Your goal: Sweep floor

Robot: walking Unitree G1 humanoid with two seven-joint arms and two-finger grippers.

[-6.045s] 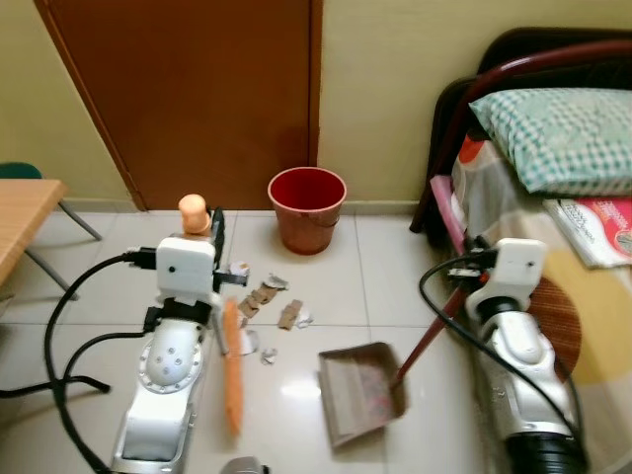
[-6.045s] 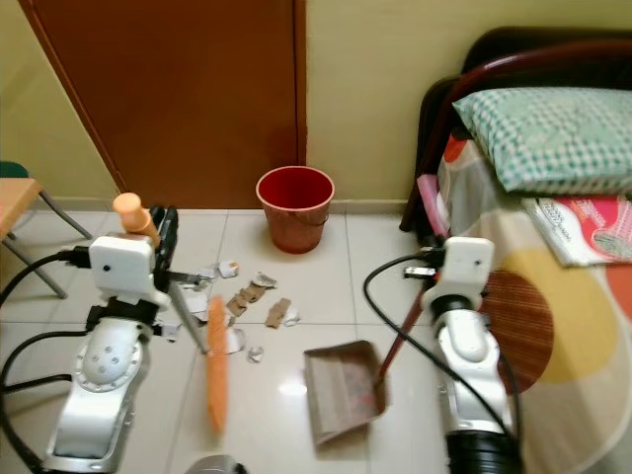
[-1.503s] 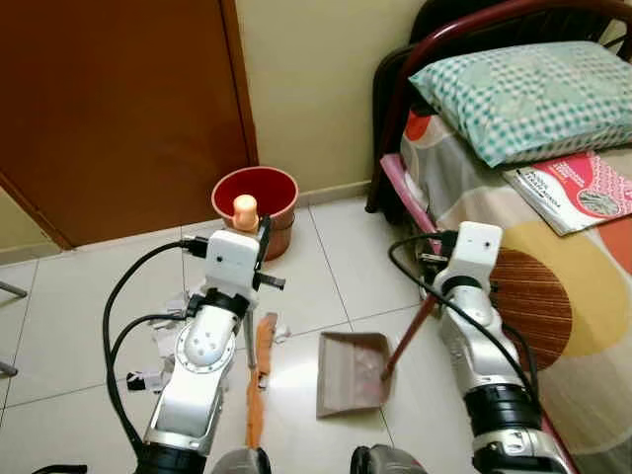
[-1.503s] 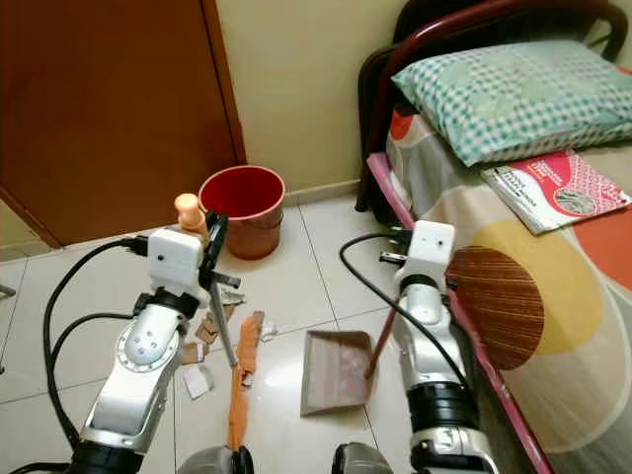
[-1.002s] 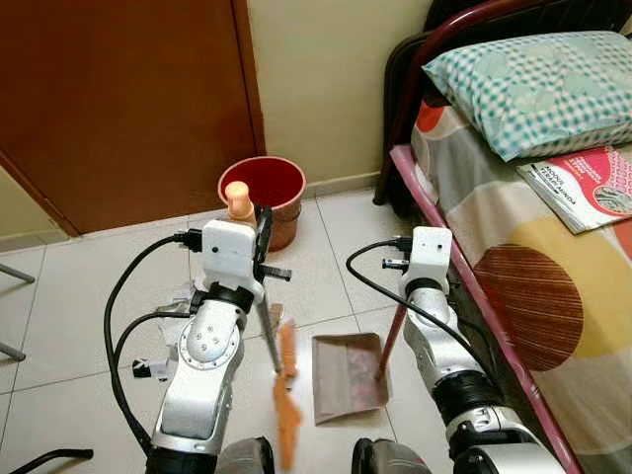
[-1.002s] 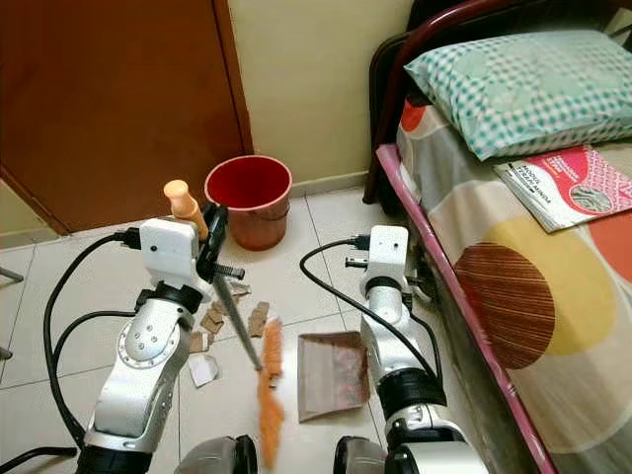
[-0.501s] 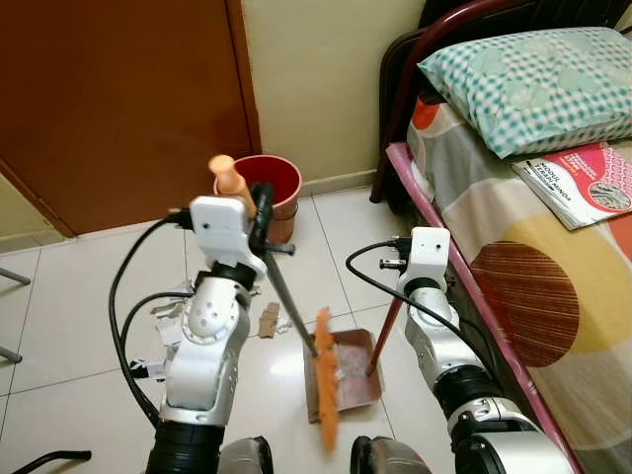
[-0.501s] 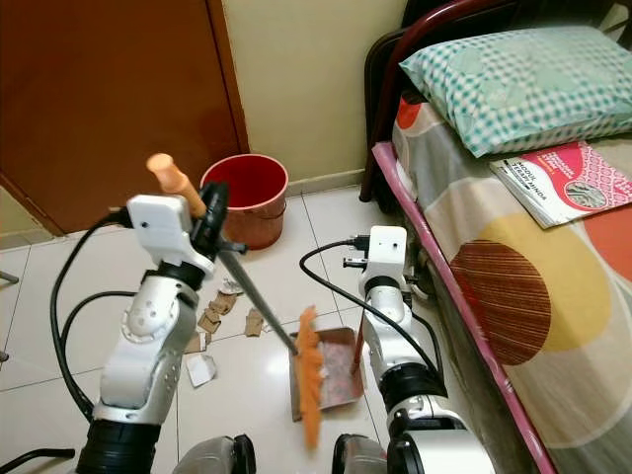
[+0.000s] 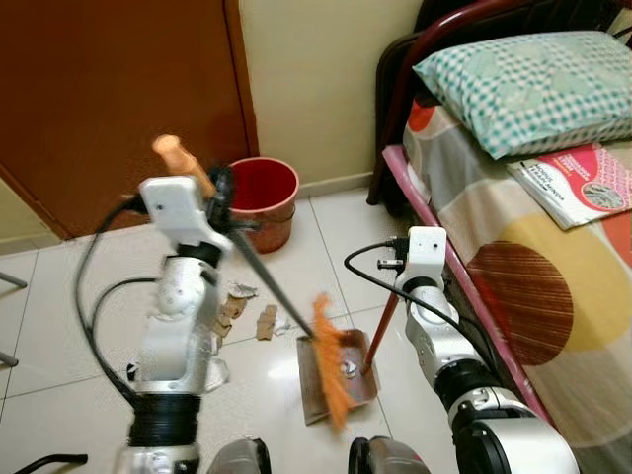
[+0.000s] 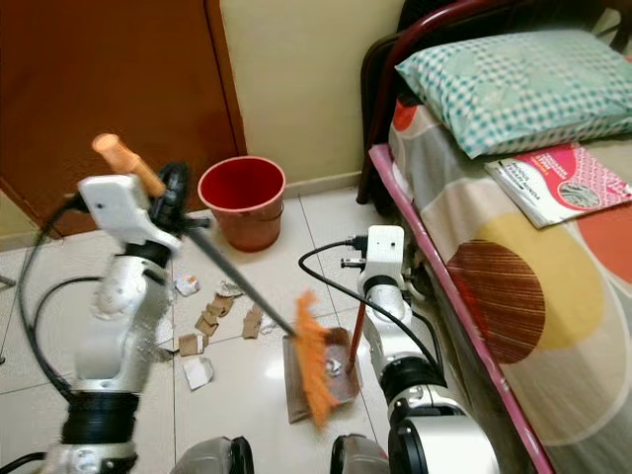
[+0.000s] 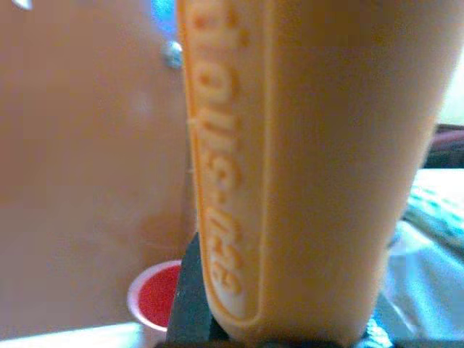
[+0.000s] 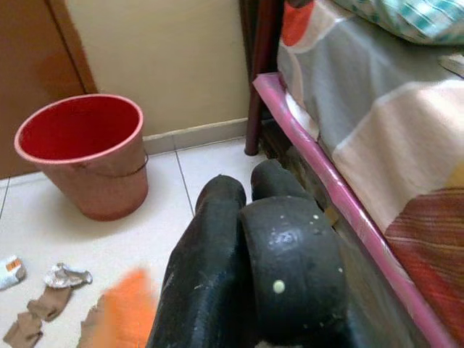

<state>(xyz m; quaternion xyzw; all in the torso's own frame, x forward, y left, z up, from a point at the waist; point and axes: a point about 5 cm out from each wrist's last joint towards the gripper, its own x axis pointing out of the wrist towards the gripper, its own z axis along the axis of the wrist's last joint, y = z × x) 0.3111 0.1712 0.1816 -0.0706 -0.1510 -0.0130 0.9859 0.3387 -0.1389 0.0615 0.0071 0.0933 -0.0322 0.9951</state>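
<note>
The orange broom head (image 9: pixel 331 367) sits nearest, blurred, at the open left lip of the dustpan (image 9: pixel 341 367), about 6 o'clock on the floor in front of the robot. From there the broom's dark shaft (image 9: pixel 267 286) runs up and away toward 10 o'clock, so its long axis slants from low near the pan to high at the left gripper (image 9: pixel 219 193). That gripper is clamped on the shaft just below the orange handle end (image 9: pixel 176 158).

The right gripper (image 9: pixel 395 296), at roughly 1 o'clock from the pan, pinches the pan's red handle (image 9: pixel 383 331), holding the pan tipped against the tile.

The scraps still to be gathered, brown cardboard bits and pale paper (image 9: pixel 242 311), lie at 9 to 10 o'clock from the pan's mouth, under the shaft and on the left arm's side. A next stroke would probably have to start beyond them and pull toward 3 o'clock.

Farther off, at 11 o'clock, stands the red bucket (image 9: pixel 259 202) against the wall beside the brown door (image 9: pixel 118 99).
</note>
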